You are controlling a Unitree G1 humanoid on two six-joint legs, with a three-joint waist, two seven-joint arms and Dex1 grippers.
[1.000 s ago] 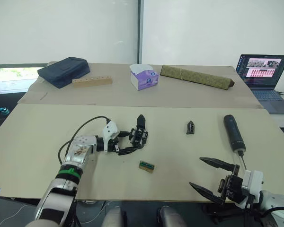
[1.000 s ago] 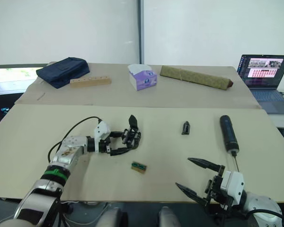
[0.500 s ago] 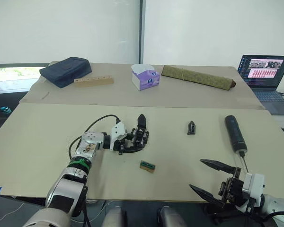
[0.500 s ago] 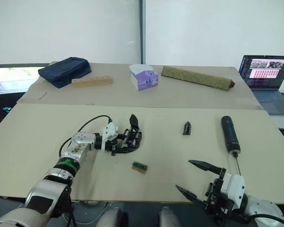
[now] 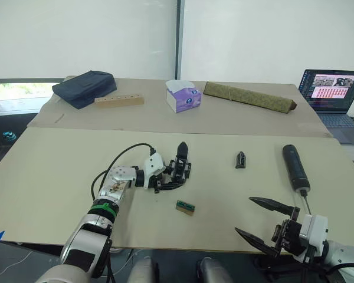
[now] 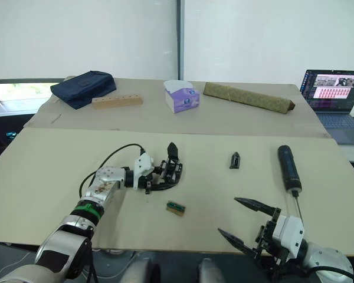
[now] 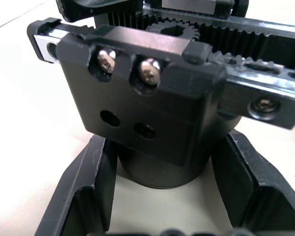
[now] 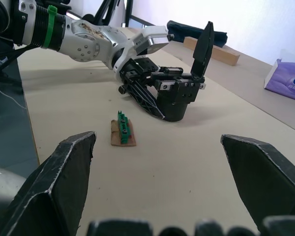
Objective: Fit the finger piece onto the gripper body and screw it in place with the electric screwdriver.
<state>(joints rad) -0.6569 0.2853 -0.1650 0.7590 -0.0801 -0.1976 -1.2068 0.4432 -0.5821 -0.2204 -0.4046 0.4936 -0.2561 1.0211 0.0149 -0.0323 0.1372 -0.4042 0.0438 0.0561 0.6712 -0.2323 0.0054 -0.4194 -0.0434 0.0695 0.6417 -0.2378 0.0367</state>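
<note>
Left gripper (image 5: 172, 180) has its jaws around the gripper body (image 5: 180, 167), apparently steadying it. Finger piece (image 5: 240, 159) lies well apart from it, beside the electric screwdriver (image 5: 294, 167). Right gripper (image 5: 264, 222), jaws wide and empty, probably needs that piece next.

Even, bright daylight fills the room; we see the pale wall (image 5: 265, 35) behind nearly washed out and a window (image 5: 20, 91) at far left glaring white. Shadows on the bench (image 5: 47, 171) are soft and short. Head views are sharp to the edges. Up close, the gripper body (image 7: 152, 113) blurs slightly, its screws (image 7: 147, 69) glinting. The right hand's fingers (image 8: 69, 182) loom soft-edged in the foreground.
</note>
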